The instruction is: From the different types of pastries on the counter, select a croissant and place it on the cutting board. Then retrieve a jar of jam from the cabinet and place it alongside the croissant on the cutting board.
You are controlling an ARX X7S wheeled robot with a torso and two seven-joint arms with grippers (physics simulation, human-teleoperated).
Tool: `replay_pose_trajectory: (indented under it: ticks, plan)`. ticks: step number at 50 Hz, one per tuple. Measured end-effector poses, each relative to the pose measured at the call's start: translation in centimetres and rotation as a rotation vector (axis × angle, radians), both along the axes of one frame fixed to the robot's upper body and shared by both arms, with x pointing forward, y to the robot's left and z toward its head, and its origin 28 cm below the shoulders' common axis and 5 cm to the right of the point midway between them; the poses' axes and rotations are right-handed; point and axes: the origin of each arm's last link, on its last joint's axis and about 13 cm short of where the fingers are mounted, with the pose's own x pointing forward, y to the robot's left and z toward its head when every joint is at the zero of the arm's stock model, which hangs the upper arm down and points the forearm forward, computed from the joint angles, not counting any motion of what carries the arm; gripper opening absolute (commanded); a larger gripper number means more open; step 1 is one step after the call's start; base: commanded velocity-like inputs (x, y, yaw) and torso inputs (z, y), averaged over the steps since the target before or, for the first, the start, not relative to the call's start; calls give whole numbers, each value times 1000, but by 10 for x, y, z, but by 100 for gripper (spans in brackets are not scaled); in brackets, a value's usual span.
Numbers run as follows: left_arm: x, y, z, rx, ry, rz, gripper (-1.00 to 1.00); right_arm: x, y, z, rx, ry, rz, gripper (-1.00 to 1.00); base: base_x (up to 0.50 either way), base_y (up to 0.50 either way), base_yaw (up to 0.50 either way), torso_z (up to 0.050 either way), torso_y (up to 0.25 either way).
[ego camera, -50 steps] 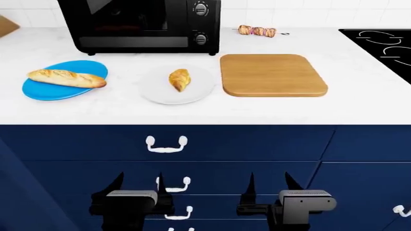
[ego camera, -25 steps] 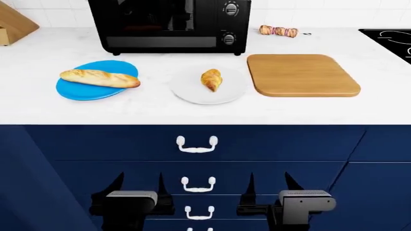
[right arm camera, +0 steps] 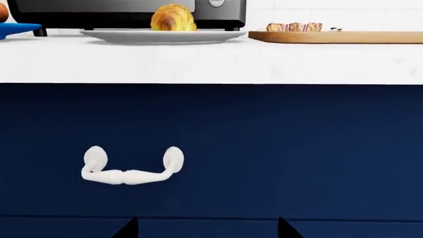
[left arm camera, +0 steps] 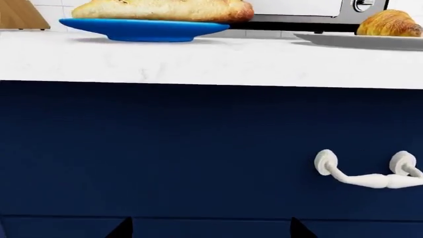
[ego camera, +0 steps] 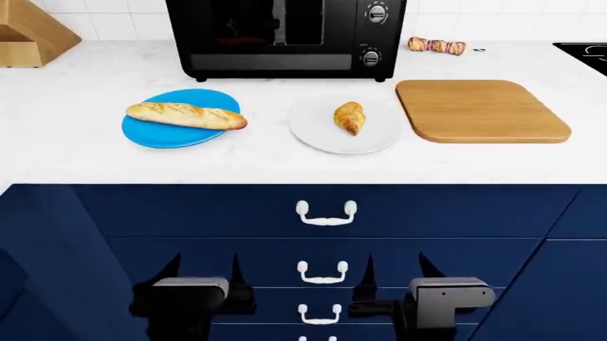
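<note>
Both grippers hang low in front of the navy drawer fronts, below the counter (ego camera: 284, 160): the left gripper (ego camera: 202, 273) and the right gripper (ego camera: 394, 273) each show two dark fingertips spread well apart, holding nothing. Above them, on the white worktop, the croissant (ego camera: 349, 117) lies on a round white plate (ego camera: 313, 131), just left of the bare cutting board (ego camera: 479, 110). Further left, the baguette (ego camera: 185, 115) rests across a blue plate (ego camera: 152, 135). A black microwave (ego camera: 284, 35) stands behind, and a skewer (ego camera: 436, 46) lies beyond the board.
</note>
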Motion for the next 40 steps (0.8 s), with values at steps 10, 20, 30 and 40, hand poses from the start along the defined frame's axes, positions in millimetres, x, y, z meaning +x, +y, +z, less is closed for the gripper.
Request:
replay_pose_trajectory:
  ticks: [10, 20, 30, 40]
  plan:
    - [1, -5, 40, -60, -33, -58, 100, 2, 0, 46, 37, -28, 19, 100, 0, 0, 0, 0, 0]
    - [3, -9, 110, -144, -134, -139, 100, 4, 0, 122, 86, -109, 55, 100, 0, 0, 0, 0, 0]
    - [47, -4, 194, -209, -119, -257, 100, 46, -10, 219, 145, -116, 140, 100, 0, 0, 0, 0, 0]
    - [78, 6, 268, -187, -77, -343, 100, 71, -19, 298, 132, -80, 237, 100, 0, 0, 0, 0, 0]
